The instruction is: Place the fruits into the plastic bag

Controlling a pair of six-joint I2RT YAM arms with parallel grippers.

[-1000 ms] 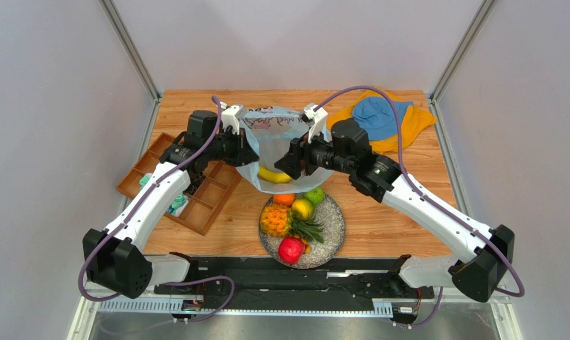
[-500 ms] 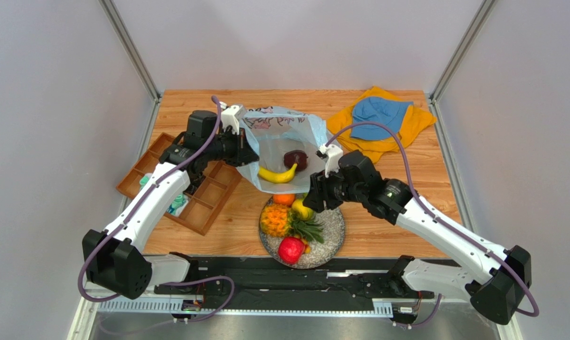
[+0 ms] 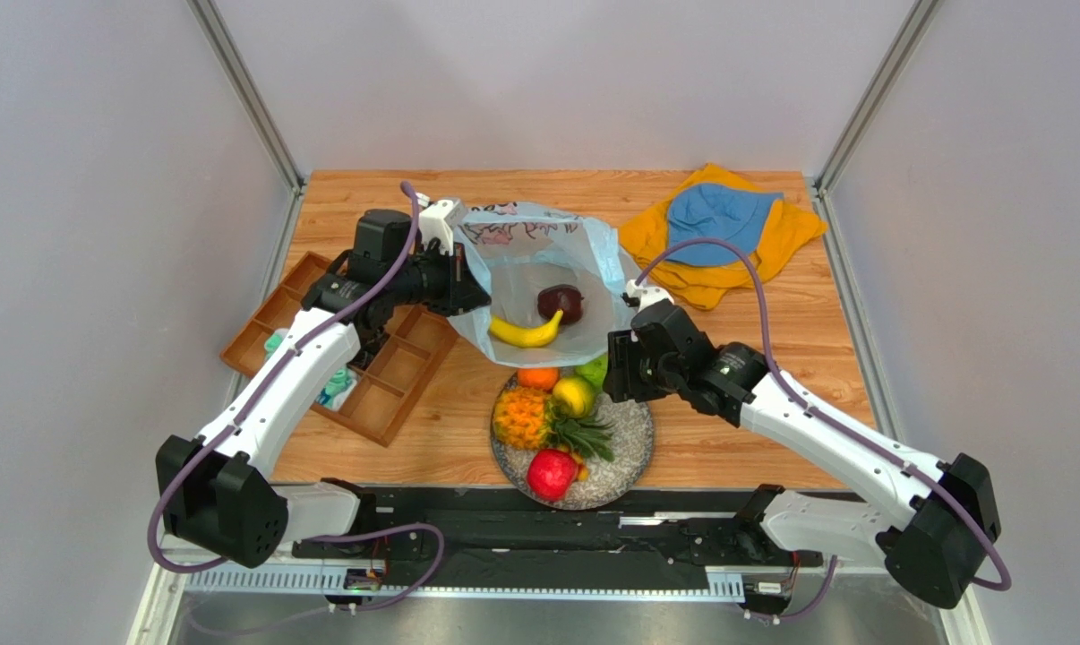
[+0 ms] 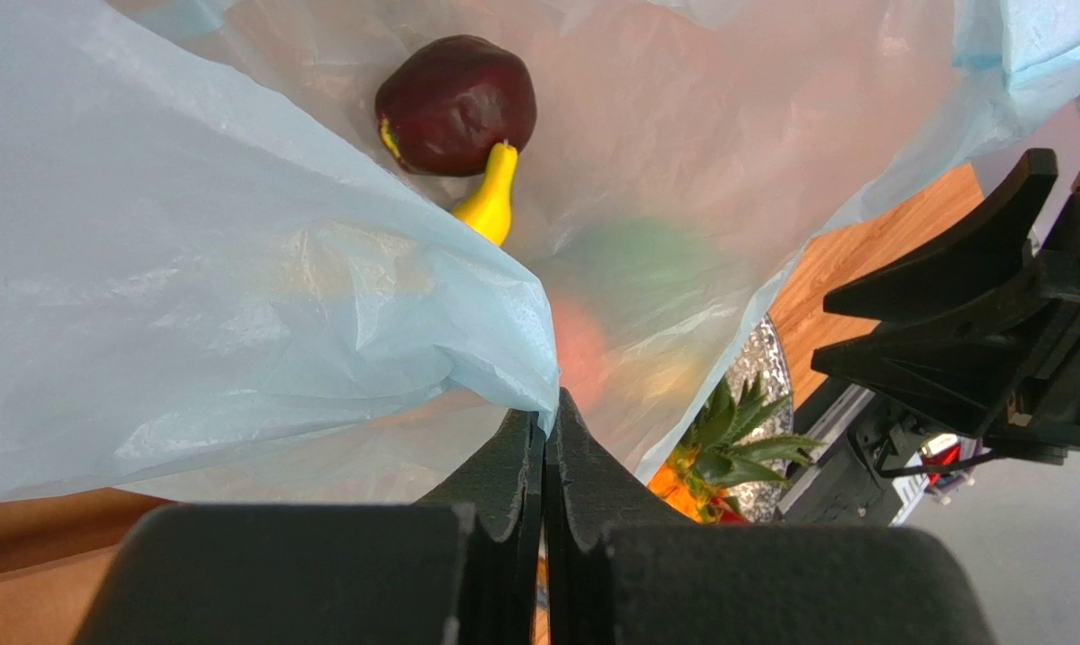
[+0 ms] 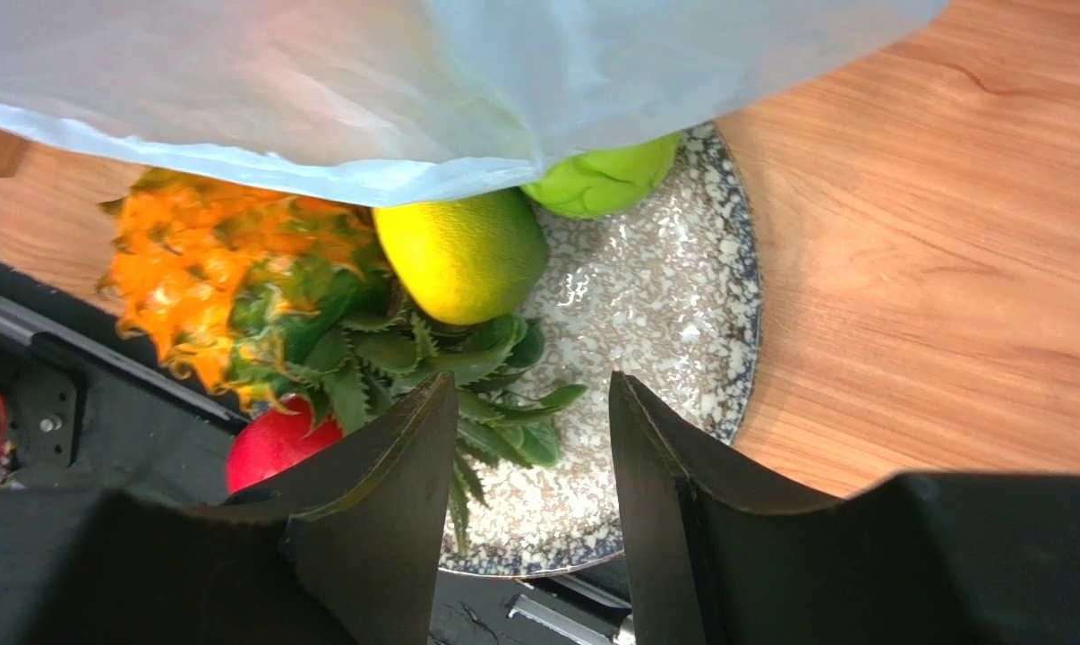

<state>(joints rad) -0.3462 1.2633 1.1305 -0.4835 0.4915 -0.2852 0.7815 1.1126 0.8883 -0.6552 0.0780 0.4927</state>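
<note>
The thin, limp plastic bag [image 3: 532,269] lay open mid-table, its rim pinched in the closed left gripper [image 4: 548,430], with the banana [image 3: 525,331] and maroon fruit [image 3: 560,303] inside. At its 6 o'clock a speckled plate [image 3: 633,433] held the pineapple [image 3: 521,418], red apple [image 3: 551,473], yellow-green fruit [image 3: 574,395], green apple [image 3: 594,370] and orange [image 3: 537,378]. The right gripper [image 5: 532,393] hovered above them, jaws partly spread and empty. The fruits looked light, smooth and prone to rolling, best gripped across the middle. The bag's lip half-hid the green apple and orange.
</note>
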